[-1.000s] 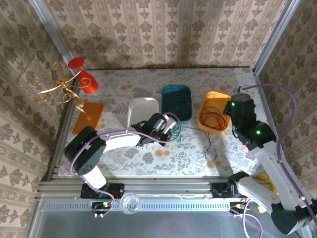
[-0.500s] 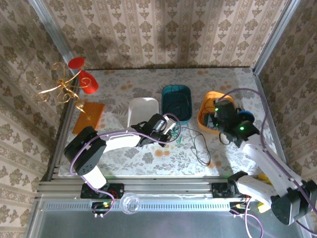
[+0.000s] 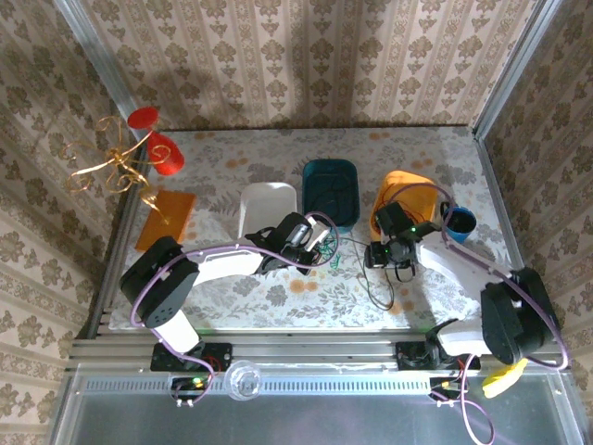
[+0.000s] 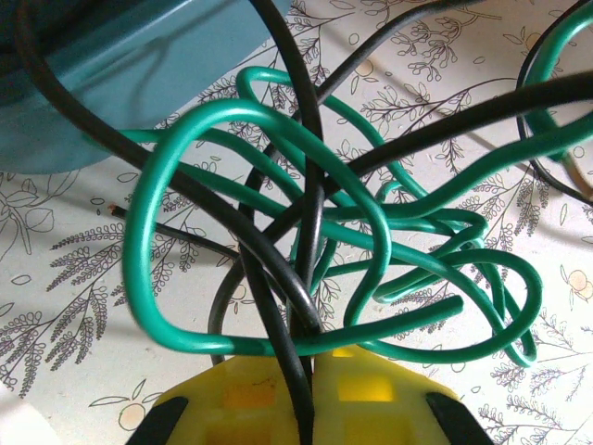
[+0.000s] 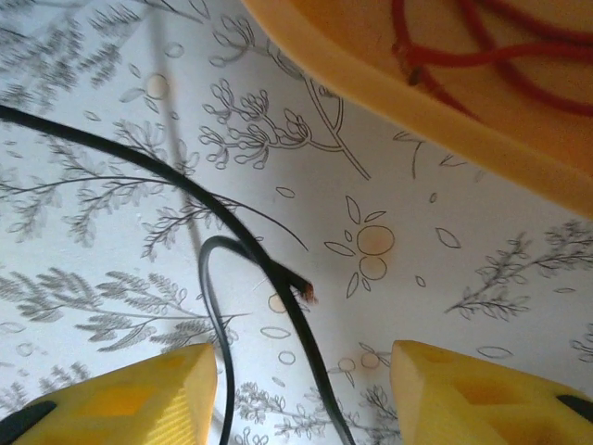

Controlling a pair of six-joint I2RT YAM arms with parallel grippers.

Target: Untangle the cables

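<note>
Swinging down from the orange bin [image 3: 405,186], the right gripper [image 5: 301,375] now hovers low over the surface [image 5: 445,278], its fingers [image 5: 120,394] spread wide either side of a loose black cable end [image 5: 298,289]. Meanwhile the left gripper [image 4: 310,375] stays pinched shut on the knotted green and black cables [image 4: 371,213] just beside the teal bin [image 4: 120,65]. A red-orange cable [image 5: 445,60] lies in the orange bin.

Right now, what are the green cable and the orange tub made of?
The green cable looks coated in smooth, glossy plastic: light glints along its bends. The orange tub seems to be matte moulded plastic, judging by its thick rounded rim.
</note>
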